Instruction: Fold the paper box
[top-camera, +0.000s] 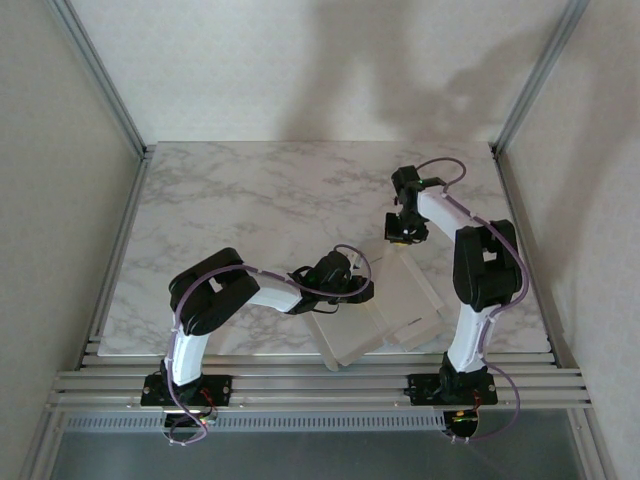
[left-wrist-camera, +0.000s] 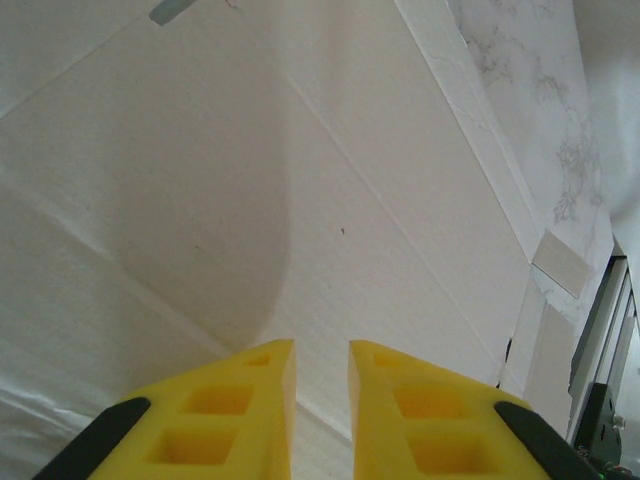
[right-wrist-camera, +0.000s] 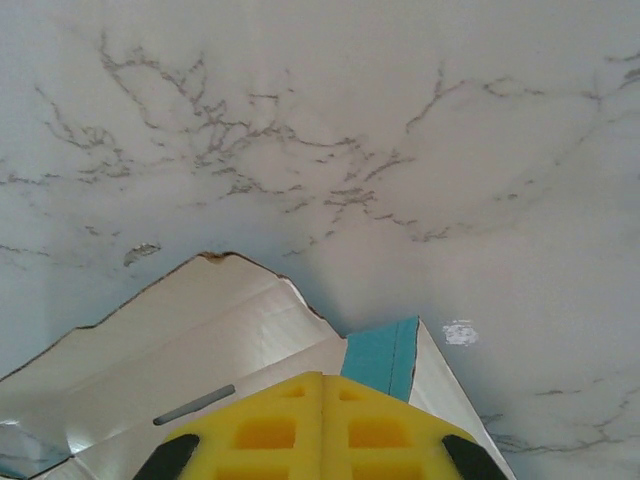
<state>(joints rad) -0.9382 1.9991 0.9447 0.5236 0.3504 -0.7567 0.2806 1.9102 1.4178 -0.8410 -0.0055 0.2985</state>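
Note:
The paper box (top-camera: 392, 312) lies opened out near the table's front edge, pale side up, with creases across it. In the left wrist view the pale card (left-wrist-camera: 300, 180) runs under my left gripper (left-wrist-camera: 320, 345), whose yellow fingers stand a little apart with nothing between them. Seen from above, that left gripper (top-camera: 360, 290) hovers over the card's left part. My right gripper (top-camera: 405, 236) is at the card's far edge. Its fingers are pressed together, shut (right-wrist-camera: 322, 378), just above a raised pale flap (right-wrist-camera: 200, 330) and a turquoise strip (right-wrist-camera: 380, 355).
The marble table (top-camera: 250, 200) stretches away behind the card. Aluminium rails (top-camera: 320, 385) run along the near edge, and frame uprights (top-camera: 95, 70) stand at the back corners. A small loose tab (left-wrist-camera: 562, 264) lies by the card's edge near the rail.

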